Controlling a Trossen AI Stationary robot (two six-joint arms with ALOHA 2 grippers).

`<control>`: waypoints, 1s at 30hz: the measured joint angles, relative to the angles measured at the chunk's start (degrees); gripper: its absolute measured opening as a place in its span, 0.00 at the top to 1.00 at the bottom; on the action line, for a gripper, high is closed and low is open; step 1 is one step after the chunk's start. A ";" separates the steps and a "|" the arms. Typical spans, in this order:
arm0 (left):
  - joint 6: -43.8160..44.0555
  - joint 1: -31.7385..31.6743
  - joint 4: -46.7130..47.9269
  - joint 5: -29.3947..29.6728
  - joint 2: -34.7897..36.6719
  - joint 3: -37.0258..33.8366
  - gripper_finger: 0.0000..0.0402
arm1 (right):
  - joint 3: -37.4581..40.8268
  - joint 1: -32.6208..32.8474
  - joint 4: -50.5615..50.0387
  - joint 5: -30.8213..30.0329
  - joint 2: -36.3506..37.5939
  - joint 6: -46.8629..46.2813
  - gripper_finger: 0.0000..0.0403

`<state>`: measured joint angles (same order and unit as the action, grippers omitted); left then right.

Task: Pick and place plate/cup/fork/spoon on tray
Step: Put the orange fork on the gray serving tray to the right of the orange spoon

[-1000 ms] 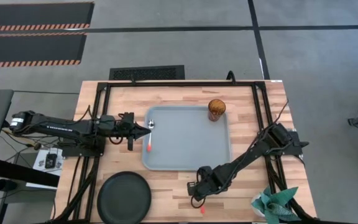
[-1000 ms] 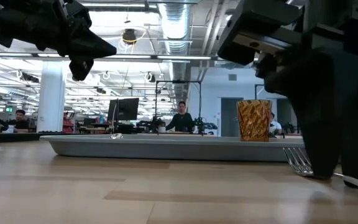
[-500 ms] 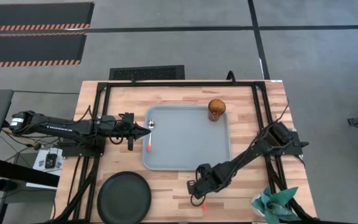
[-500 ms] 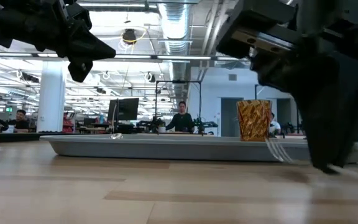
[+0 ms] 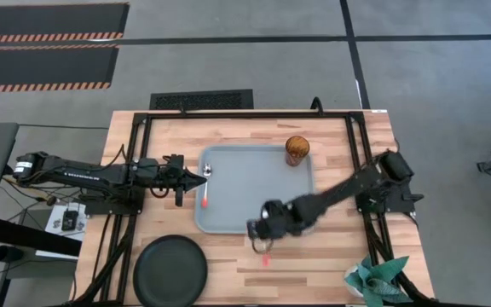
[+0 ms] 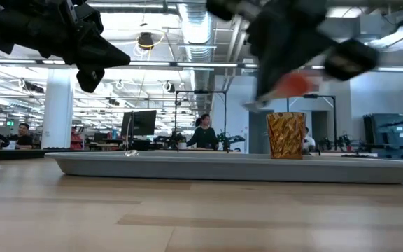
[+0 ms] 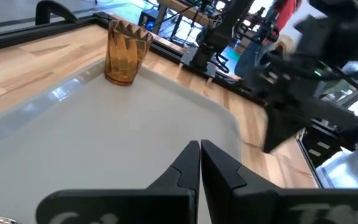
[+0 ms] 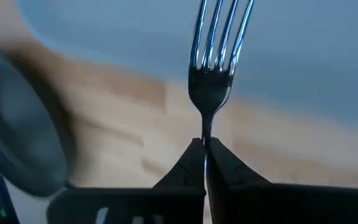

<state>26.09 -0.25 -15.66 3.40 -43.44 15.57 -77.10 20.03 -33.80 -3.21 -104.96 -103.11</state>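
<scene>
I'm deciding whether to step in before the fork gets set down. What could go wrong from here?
The right gripper pinches the fork only at its thin neck, so it might swivel or slip mid-air. The fork hangs near the tray front rim; lowered early, it may catch the rim or land on the table. The spoon and the left gripper sit at the tray's left edge, so drifting that way risks contact.

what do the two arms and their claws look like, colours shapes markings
Both arms are dark, near-black, jointed tubes. The left arm has small white lettering along its long link and loose cables trailing at its base. Its left claw ends in two matte black fingers tapering to points. The right claw has the same wedge-shaped black fingers.
</scene>
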 joint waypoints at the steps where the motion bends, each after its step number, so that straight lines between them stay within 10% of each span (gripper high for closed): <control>1: -0.02 0.00 -0.02 0.00 0.00 0.00 1.00 | -0.04 -2.00 0.28 0.02 -0.05 1.74 0.97; 13: -0.34 0.02 2.16 1.11 0.31 0.04 1.00 | -5.29 -19.63 7.33 -1.22 -5.45 20.43 0.97; 30: -0.55 0.00 8.08 3.51 6.23 -0.13 1.00 | -6.82 -20.20 7.79 -3.19 -13.09 21.47 0.97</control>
<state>25.54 -0.25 -7.58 6.91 -37.21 15.44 -83.92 -0.16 -26.01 -6.41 -118.05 -81.64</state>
